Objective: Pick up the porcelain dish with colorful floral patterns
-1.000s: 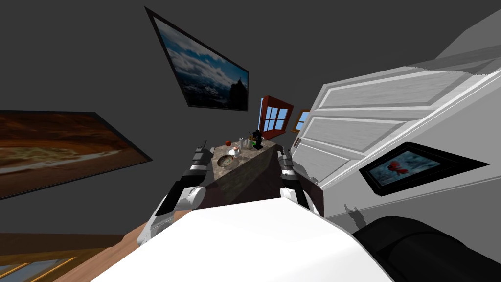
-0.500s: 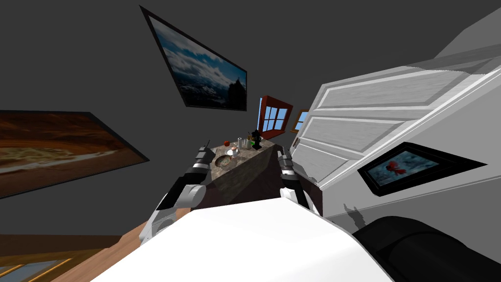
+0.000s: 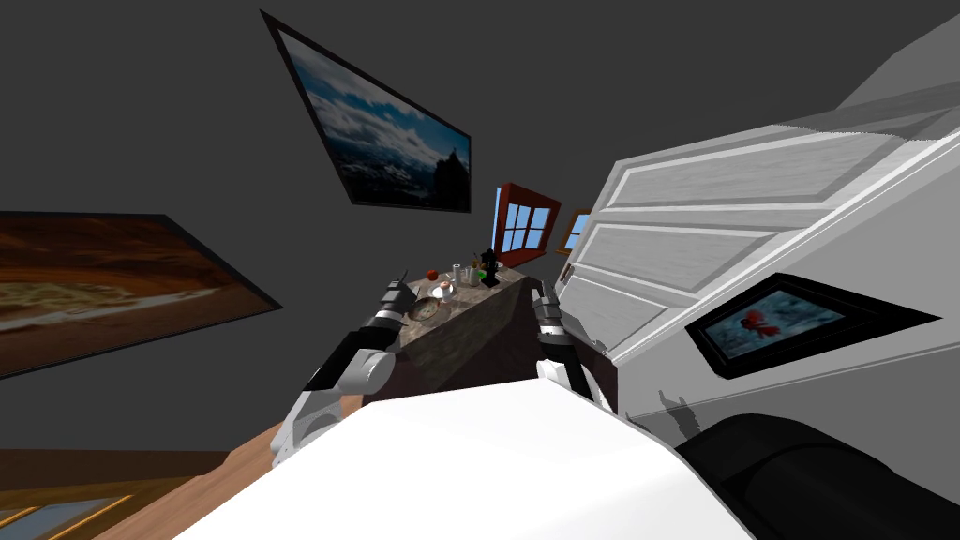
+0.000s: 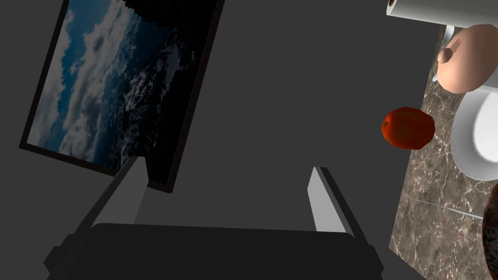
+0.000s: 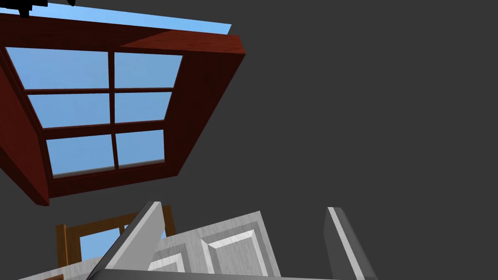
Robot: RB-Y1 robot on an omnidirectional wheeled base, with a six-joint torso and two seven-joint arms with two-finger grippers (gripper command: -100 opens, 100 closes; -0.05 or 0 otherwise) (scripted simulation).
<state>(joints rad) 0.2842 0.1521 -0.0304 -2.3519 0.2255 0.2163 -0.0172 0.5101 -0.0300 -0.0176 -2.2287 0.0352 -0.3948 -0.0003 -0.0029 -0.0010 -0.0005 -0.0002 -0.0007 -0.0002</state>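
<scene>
Head view: dish (image 3: 427, 308) on counter (image 3: 461, 323), just beside left gripper (image 3: 399, 281), at its 4 o'clock. Left fingers spread, empty; apple (image 4: 407, 128) near. Right gripper (image 3: 542, 296) spread, at counter's 3 o'clock side.

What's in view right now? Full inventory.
dish: 1, patterned, brownish, near end of table top, by left claw
table: 1, brown marbled top, ahead
apple: 1, red, table edge beyond dish
bowl: 1, white, beside apple
lidded pot: 1, tan, beyond bowl
roll: 1, white, beyond pot
figure: 1, black, table's far end
sky picture: 1, blue, wall left of table
landscape picture: 1, orange-brown, same wall, nearer
fish picture: 1, black frame, at right
window: 1, red-brown frame, behind table
panelled door: 1, white-grey, right of table
left claw: 1, grey, open, off table's left edge
right claw: 1, grey, open, right of table
</scene>
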